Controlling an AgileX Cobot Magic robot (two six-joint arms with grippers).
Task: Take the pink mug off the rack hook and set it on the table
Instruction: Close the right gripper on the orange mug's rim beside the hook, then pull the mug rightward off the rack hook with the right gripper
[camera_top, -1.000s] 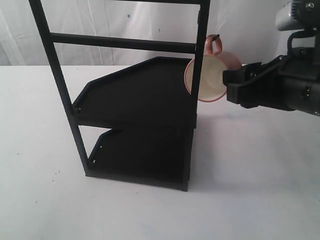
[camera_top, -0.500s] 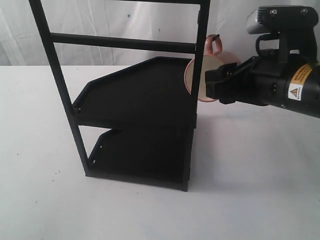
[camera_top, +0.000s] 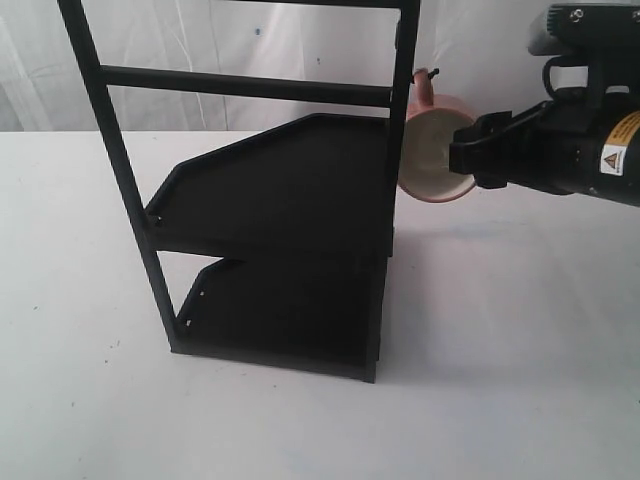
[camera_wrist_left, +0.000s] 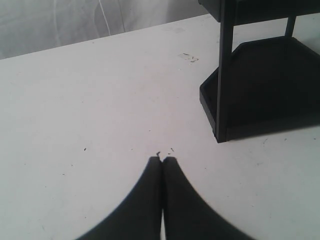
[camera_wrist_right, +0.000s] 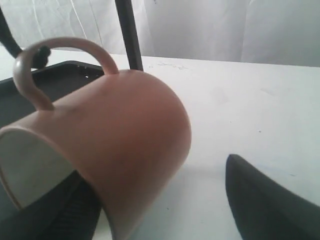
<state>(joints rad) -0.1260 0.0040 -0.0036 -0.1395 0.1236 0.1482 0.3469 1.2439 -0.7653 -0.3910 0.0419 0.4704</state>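
Exterior view: my right claw (camera_top: 470, 152) reaches in from the right at the height of the rack's (camera_top: 290, 190) upper shelf and meets the mug (camera_top: 430, 160) from its side. The mug hangs just right of the rack's front post (camera_top: 402, 130). It is tipped so that its cream mouth faces left and toward the camera, with its handle (camera_top: 423, 90) up and looped over the hook (camera_top: 431, 72). It is well above the table (camera_top: 520, 330), not yet set down.

From my right wrist, the mug's wall is between my two fingers (camera_wrist_right: 265, 205). That claw is spread wide, not clenched. White table shows between the mug's pink wall and one finger, so that finger is apart from it. The other finger lies dark on the inner side of the mug's rim, close against it; whether it touches I cannot tell. The hook's rounded black tip sits inside the handle loop.

My left claw (camera_wrist_left: 161, 161) is pinched tight, finger against finger, with nothing between. It hangs over the white table, near the rack's bottom corner and apart from it.
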